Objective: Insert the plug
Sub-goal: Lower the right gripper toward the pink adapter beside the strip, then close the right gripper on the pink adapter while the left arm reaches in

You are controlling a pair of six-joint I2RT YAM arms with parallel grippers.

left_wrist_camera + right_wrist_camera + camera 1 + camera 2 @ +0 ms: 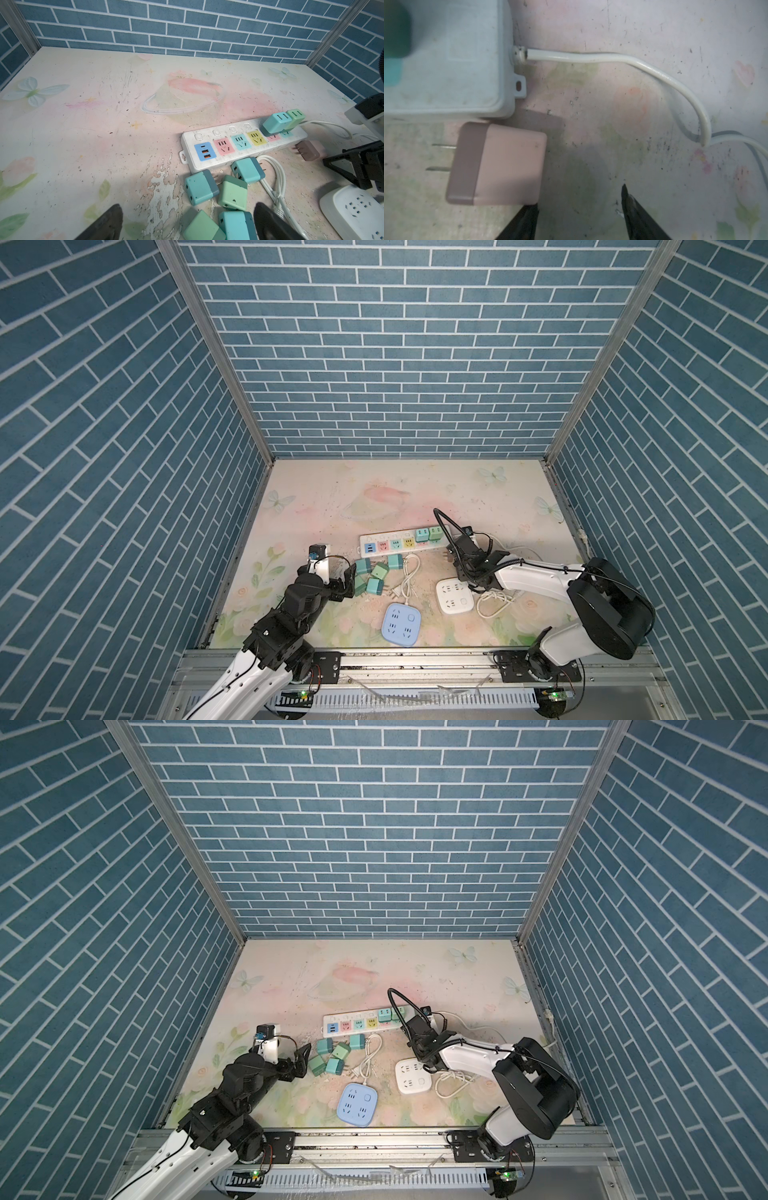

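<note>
Plug, 2 prongs countable wrist-side only

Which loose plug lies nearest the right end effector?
The pink plug, lying by the power strip's corded end; the other loose plugs are teal or green, clustered by the left end effector.

The pink plug looks like smooth matt plastic, with dull metal prongs. The power strip is white plastic too, pretty grubby and scuffed. Its cable has a glossy sheen. The tabletop print is scratched, speckled and flaking off in patches. The walls look matt and grainy, and the corner posts are brushed metal.
</note>
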